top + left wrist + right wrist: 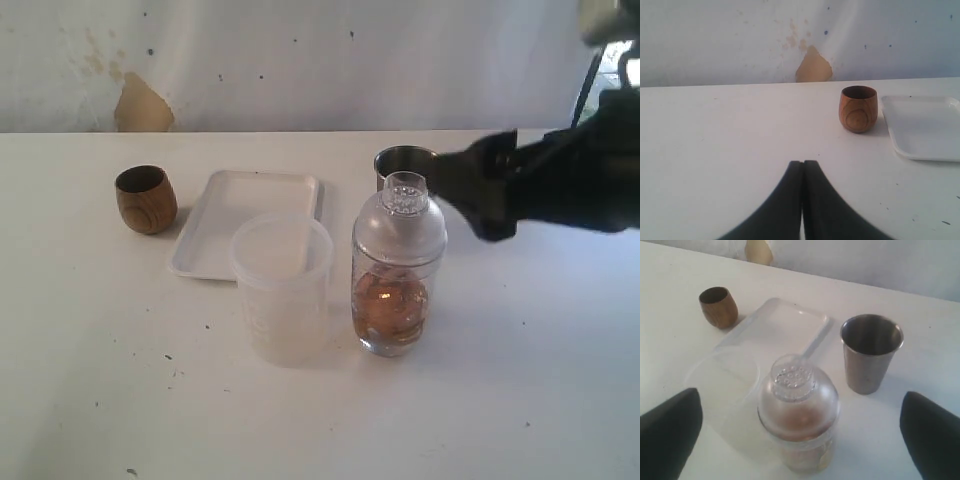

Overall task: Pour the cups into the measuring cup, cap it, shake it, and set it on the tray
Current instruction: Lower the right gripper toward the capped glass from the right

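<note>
The measuring cup (pixel 392 300) stands upright on the table, brownish contents in its lower part and a clear domed strainer lid (pixel 400 215) on top. My right gripper (pixel 465 190) hovers open just right of the lid, touching nothing. In the right wrist view its fingers (pixel 670 435) stand wide on either side of the measuring cup (pixel 799 415). The steel tumbler (pixel 400 160) stands behind it, the wooden cup (pixel 146 199) at the far left, the white tray (pixel 250 200) between them. My left gripper (pixel 803 162) is shut and empty, short of the wooden cup (pixel 858 108).
A frosted plastic jug (pixel 282 290) stands directly left of the measuring cup, in front of the tray. A wall with a brown patch (pixel 142 105) runs behind the table's far edge. The table is white and lightly speckled.
</note>
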Controlling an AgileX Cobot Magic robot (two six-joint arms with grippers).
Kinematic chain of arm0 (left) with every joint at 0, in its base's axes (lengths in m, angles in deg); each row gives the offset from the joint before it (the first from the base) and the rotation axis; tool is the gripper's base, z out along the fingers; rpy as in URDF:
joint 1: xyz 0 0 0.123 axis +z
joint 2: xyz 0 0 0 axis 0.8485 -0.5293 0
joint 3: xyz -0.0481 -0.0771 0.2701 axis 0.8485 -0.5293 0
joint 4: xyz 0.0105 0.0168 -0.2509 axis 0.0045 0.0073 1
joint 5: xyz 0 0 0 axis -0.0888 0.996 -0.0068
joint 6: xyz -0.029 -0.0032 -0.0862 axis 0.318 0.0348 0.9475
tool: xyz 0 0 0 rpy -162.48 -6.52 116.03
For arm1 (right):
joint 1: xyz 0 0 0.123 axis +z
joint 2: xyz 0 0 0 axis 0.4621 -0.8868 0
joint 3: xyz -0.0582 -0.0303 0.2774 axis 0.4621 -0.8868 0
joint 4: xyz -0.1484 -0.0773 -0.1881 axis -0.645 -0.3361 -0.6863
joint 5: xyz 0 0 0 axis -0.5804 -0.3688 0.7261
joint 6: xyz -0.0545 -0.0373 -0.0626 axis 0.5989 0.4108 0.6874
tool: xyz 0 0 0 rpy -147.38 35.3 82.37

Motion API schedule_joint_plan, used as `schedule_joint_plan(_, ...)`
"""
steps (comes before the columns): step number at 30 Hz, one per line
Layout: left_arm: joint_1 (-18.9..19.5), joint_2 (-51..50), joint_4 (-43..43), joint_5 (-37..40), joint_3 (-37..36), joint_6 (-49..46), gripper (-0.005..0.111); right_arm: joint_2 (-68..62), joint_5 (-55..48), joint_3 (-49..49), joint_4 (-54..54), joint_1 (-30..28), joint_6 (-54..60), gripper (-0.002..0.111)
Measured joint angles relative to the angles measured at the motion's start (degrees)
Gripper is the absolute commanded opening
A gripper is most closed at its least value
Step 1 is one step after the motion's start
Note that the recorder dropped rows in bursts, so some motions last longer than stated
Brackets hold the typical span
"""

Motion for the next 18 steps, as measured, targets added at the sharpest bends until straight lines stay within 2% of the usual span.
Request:
schedule_joint_plan(4, 0.0, 0.0, 0.0, 0.0, 0.0, 0.0, 0.0, 0.7, 9.8, -11.3, 5.5, 5.6, 7.2, 0.105)
schedule_joint_plan(12, 0.0, 0.0, 0.0, 0.0, 0.0, 0.0, 0.0, -1.1, 26.2, -20.7, 6.1, 11.7, 8.2, 0.105)
schedule_joint_plan(18, 0.0, 0.0, 0.0, 0.0, 0.0, 0.0, 0.0, -9.0, 37.9, -24.9, 5.6, 14.0, 7.5, 0.105)
